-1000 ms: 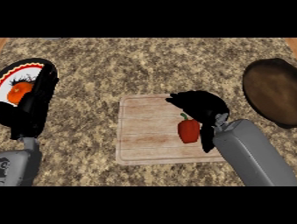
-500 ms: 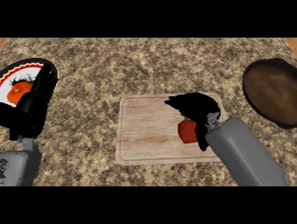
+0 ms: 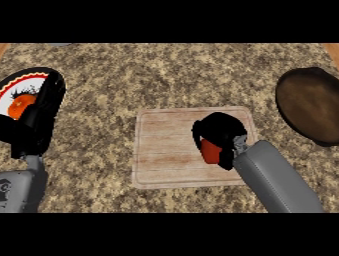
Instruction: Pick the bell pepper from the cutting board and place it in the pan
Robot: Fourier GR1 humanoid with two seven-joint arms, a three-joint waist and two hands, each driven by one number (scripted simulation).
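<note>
A speckled brown-and-tan stone counter (image 3: 164, 75) fills the view, with a pale wooden cutting board (image 3: 164, 150) lying flat near its middle. On the board's right half sits the bell pepper (image 3: 211, 151), a small red shape mostly hidden, only its left face showing. The right hand (image 3: 220, 131) comes in from the lower right on a grey forearm and curls over the pepper from above, its black fingers wrapped round it. At the left, the left hand (image 3: 35, 120) rests open and upright near the edge. Farther right, well apart from the board, lies the dark brown pan (image 3: 319, 107).
</note>
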